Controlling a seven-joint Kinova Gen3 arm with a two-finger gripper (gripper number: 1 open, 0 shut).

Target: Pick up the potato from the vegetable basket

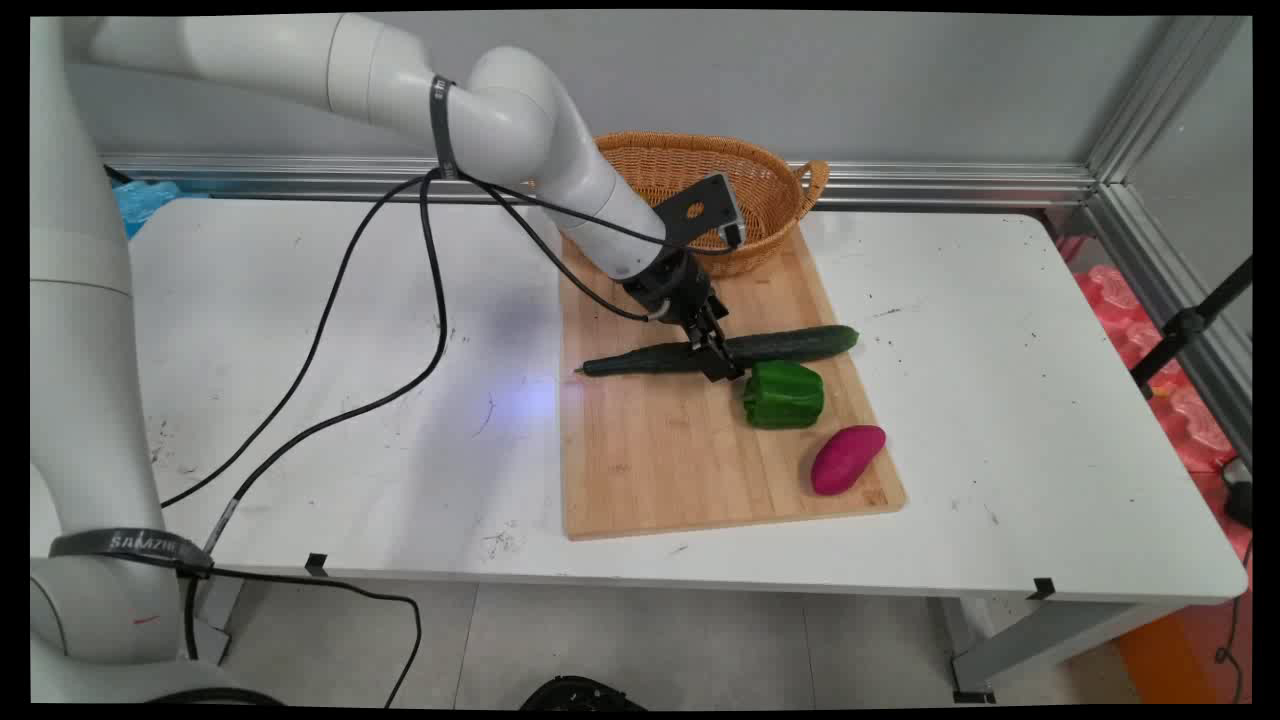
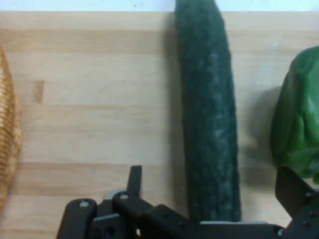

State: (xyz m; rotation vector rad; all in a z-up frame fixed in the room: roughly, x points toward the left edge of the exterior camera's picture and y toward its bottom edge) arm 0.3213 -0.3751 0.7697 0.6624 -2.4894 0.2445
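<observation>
Straddling the cucumber (image 2: 209, 124) with spread fingers (image 2: 133, 180), the gripper (image 1: 714, 352) is not yet gripping it, the green pepper (image 1: 783, 394) lying just outside one finger.

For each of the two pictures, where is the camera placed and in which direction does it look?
Main view: above the table's near side, looking down across the table toward the wall; the white arm and its hand show.
Hand view: on the hand, looking down at the cutting board; the black fingers rise from the bottom edge, one on each side of the cucumber.
Shared: cucumber, green pepper, basket, board.
</observation>
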